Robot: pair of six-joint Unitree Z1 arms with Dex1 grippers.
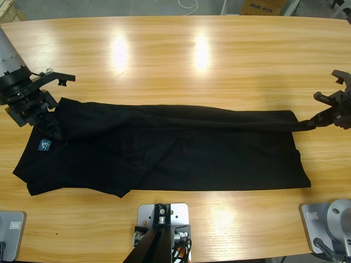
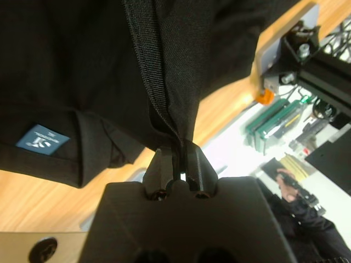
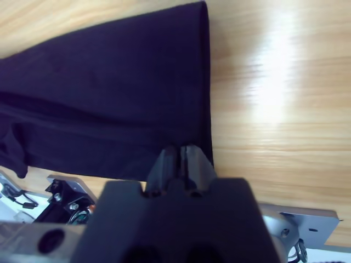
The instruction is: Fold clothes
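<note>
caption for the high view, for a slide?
Both grippers, left and right, pinch opposite ends of a black polo shirt lying lengthwise on the wooden table.

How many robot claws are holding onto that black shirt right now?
2. The left gripper pinches the black polo shirt at its collar end, near the teal label. The right gripper pinches the hem corner at the opposite end. Both sets of fingers are closed on fabric.
</note>
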